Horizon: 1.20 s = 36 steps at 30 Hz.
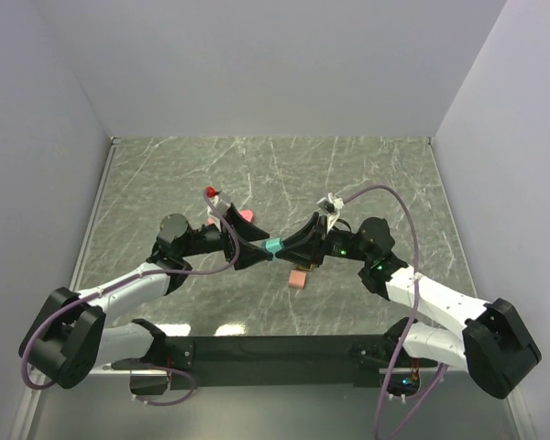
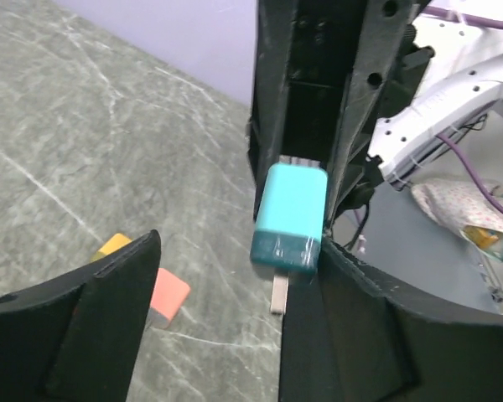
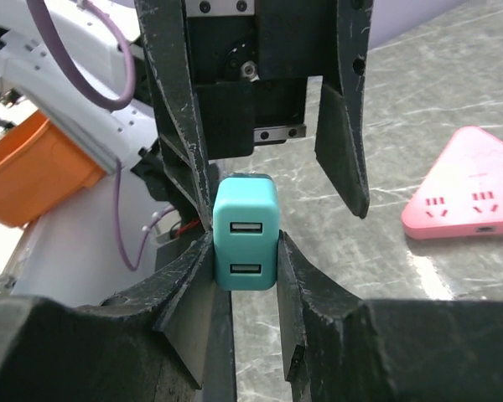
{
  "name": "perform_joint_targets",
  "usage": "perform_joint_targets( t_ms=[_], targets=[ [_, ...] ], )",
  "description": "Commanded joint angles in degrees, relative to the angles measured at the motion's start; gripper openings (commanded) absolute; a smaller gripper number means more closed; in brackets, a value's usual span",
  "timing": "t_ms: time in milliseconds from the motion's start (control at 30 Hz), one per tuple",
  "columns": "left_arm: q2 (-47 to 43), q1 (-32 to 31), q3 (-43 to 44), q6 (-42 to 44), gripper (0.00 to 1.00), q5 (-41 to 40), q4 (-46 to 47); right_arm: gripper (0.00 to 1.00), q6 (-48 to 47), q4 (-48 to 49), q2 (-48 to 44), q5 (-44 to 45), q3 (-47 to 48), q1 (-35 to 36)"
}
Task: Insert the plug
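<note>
A teal plug (image 3: 245, 232) with two USB ports on its face is pinched between the fingers of my right gripper (image 3: 245, 247), which is shut on it. In the top view the plug (image 1: 273, 246) sits between the two grippers above the table's middle. My left gripper (image 2: 239, 268) is wide open. The plug (image 2: 290, 218), with a metal prong (image 2: 278, 293) pointing sideways, hangs just inside its right finger (image 2: 377, 327), close to it or touching. A pink triangular power strip (image 3: 465, 188) lies on the table, at the far side of the grippers (image 1: 246, 215).
A small coral block (image 2: 166, 297) and an orange piece (image 2: 113, 244) lie on the marble table below the grippers; the block also shows in the top view (image 1: 299, 279). White walls enclose the table (image 1: 367, 174) on three sides.
</note>
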Motion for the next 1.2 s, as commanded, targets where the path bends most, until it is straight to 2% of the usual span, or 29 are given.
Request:
perform_joint_targets(
  t_ms=[0, 200, 300, 333, 433, 467, 700, 900, 1067, 1167],
  targets=[
    [-1.56, 1.17, 0.88, 2.75, 0.81, -2.77, -2.16, 0.00, -3.12, -1.82, -3.72, 3.45, 0.46, 0.06],
    [-5.33, 5.03, -1.14, 3.89, 0.82, -4.08, -3.91, 0.00, -8.74, -13.67, -6.61, 10.66, 1.78, -1.34],
    [-9.46, 6.97, -2.63, 6.44, 0.82, -10.31, -8.38, 0.00, -11.03, -20.01, -9.16, 17.86, 2.39, -1.87],
    [-10.95, 6.97, -2.64, 7.49, 0.81, -18.77, -11.36, 0.00, -11.31, -21.43, -9.60, 21.19, 2.74, -1.87],
    [-10.62, 6.97, -0.19, 9.87, 0.81, -36.29, -22.85, 0.00, -10.96, -24.08, -9.70, 24.38, 3.62, -1.78],
    [-9.83, 6.97, 0.43, 9.87, 0.80, -46.70, -24.82, 0.00, -10.70, -24.08, -9.18, 24.91, 3.80, -1.87],
    [0.18, 6.97, 4.56, 6.97, 0.80, -60.31, -28.44, 0.00, -10.60, -23.11, -6.36, 24.83, 4.42, -1.78],
    [4.67, 8.81, 4.74, 5.66, 0.80, -63.77, -25.73, 0.00, -10.78, -22.06, -6.62, 24.12, 3.71, -1.87],
    [9.50, 12.68, 4.13, 3.55, 0.80, -58.86, -23.27, 0.00, -10.69, -21.53, -5.83, 23.07, 3.80, -1.87],
    [12.40, 15.58, 2.82, 1.88, 0.80, -51.83, -18.17, 0.00, -10.52, -20.83, -5.74, 22.45, 3.54, -1.87]
  ],
)
